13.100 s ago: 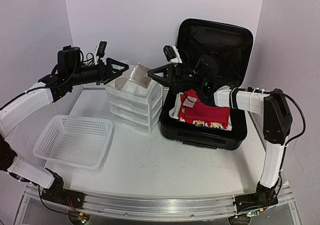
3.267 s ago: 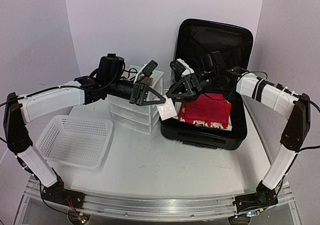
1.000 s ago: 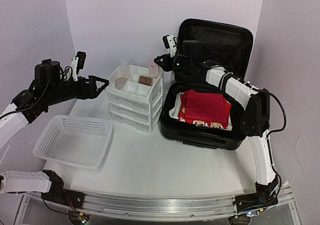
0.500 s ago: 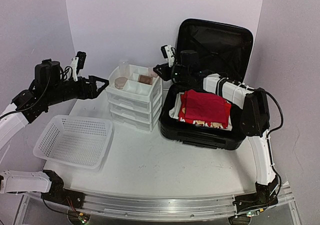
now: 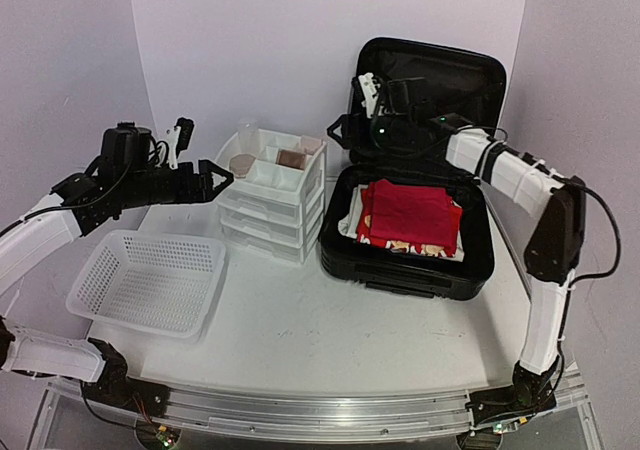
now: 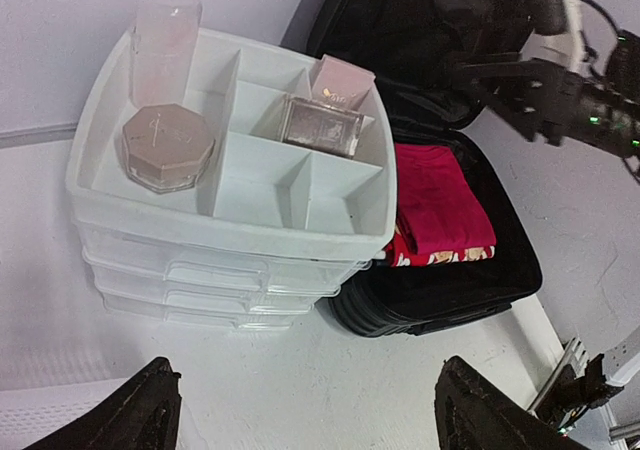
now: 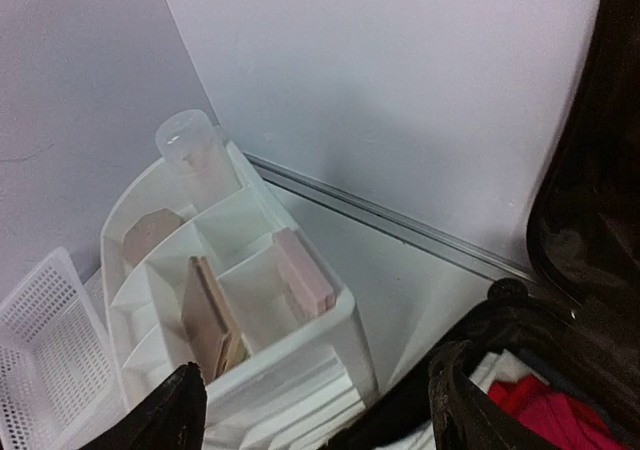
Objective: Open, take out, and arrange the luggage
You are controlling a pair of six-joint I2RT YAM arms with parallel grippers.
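The luggage (image 5: 400,262) is a black hard-shell suitcase lying open at the right, its lid upright against the wall. Folded red clothing (image 5: 412,215) lies inside it. My right gripper (image 5: 340,130) hangs open between the lid and the white drawer unit (image 5: 268,210), holding nothing. In the right wrist view the right gripper (image 7: 325,410) is spread over the unit's rear corner, where a flat pink box (image 7: 303,270) stands in a compartment. My left gripper (image 5: 218,178) is open and empty just left of the unit. The left wrist view shows the left gripper (image 6: 315,415) above the table in front of the drawers.
The unit's top tray (image 6: 330,205) also holds an octagonal pink jar (image 6: 168,148), a clear cup (image 6: 163,50) and a brown flat case (image 6: 320,125). A white mesh basket (image 5: 150,282) sits at the front left. White cloth (image 5: 350,215) lines the suitcase's left side.
My right gripper has opened and drawn back to the right, away from the tray's rear corner. The left arm has swung right, closer to the drawer unit.
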